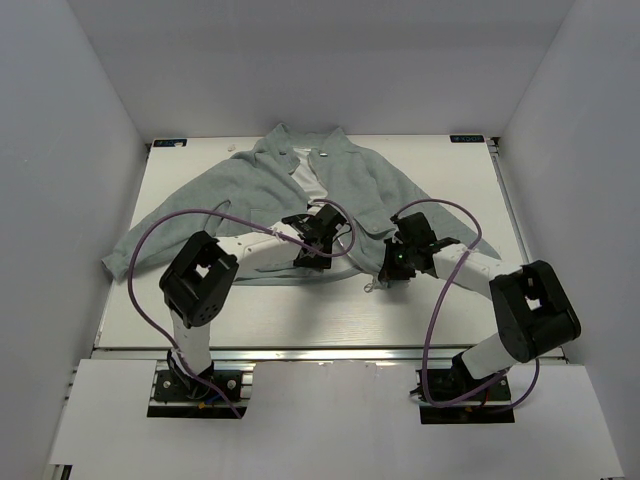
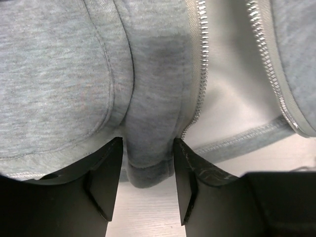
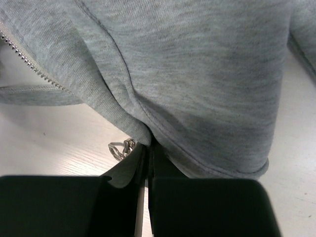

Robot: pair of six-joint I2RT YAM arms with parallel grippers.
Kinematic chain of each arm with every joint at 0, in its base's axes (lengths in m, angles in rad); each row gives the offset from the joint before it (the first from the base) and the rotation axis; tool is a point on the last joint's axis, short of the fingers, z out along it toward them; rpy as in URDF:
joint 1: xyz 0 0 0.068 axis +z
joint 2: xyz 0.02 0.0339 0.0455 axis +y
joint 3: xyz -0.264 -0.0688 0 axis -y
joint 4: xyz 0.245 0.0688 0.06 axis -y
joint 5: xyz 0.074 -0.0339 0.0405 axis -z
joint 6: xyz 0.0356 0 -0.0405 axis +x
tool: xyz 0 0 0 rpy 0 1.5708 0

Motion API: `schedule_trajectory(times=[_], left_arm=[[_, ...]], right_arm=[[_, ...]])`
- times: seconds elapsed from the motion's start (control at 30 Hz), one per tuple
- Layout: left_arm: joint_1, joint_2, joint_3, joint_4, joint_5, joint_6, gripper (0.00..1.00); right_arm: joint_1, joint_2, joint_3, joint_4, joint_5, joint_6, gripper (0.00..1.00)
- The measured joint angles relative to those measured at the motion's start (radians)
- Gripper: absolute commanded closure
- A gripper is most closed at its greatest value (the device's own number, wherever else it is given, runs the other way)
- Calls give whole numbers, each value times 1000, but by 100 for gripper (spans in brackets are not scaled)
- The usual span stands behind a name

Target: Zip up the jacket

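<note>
Jacket: the grey-green jacket lies spread over the far half of the tabletop, collar at the middle of the far edge, one sleeve trailing toward the left edge, and the hem facing the near edge.
Front: it is open, with the white lining showing between the two halves of the zipper, which run apart from each other down to the hem.
Left gripper: the left gripper sits at the hem near the tabletop's centre, just beside the left row of teeth.
Left fingers: the fingers stand spread, one on each side of a bunched fold of hem that fills the gap between them; whether they squeeze the fold cannot be told.
Right gripper: the right gripper meets the other front panel at its hem, to the right of the opening.
Right fingers: the fingers are pressed together, and a thin edge of the hem seam is pinched at their tips, with the panel fanning out above.
Metal links: small metal links lie on the bare tabletop just beside the right fingertips, under the hem edge.
Overhead: both grippers are low at the hem, the left near the centre opening, the right nearer the right edge.
</note>
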Motion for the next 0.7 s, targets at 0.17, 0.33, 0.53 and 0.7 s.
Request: schedule_trajectory(times=[0.17, 0.33, 0.53, 0.7], left_arm=[[0, -20, -6, 2, 9, 10, 60], [3, -23, -11, 9, 38, 23, 68], [5, -28, -16, 18, 81, 48, 89], [5, -28, -27, 37, 123, 69, 74]], right_arm=[[0, 4, 0, 1, -1, 0, 100], [-1, 4, 0, 1, -1, 0, 100], [-1, 4, 0, 2, -6, -2, 100], [-3, 3, -5, 21, -50, -20, 100]])
